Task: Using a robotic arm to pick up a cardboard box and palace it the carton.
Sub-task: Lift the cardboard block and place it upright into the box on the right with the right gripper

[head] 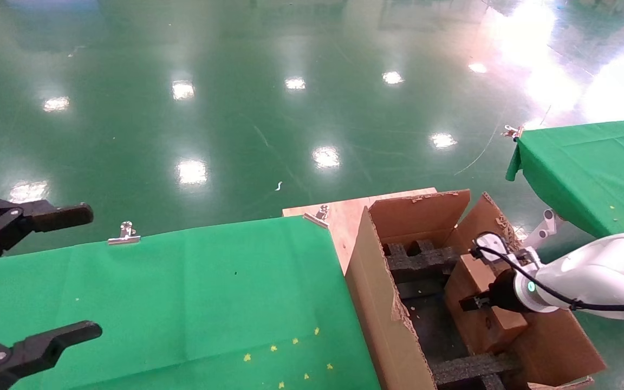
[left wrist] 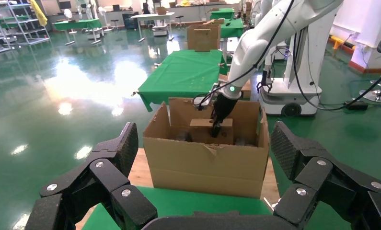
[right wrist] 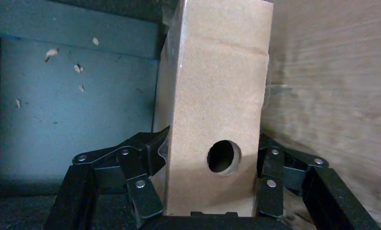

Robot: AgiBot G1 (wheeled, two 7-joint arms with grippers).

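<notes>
L gripper (head: 46, 281) parked near, jaws wide apart over green-cloth table (head: 193, 303). Beyond it the carton (left wrist: 205, 165), black foam inserts (head: 417, 260) inside. R gripper (right wrist: 210, 177) clamped on cardboard box (right wrist: 217, 110), held inside carton by its far wall. 2nd green table (head: 593, 168) behind.

No legible text, label, brand, number or sign on the cardboard box (right wrist: 212, 110), the carton (head: 393, 303), the black foam inserts (head: 420, 260), the green-covered surface (head: 182, 303) or the floor (head: 236, 119).
</notes>
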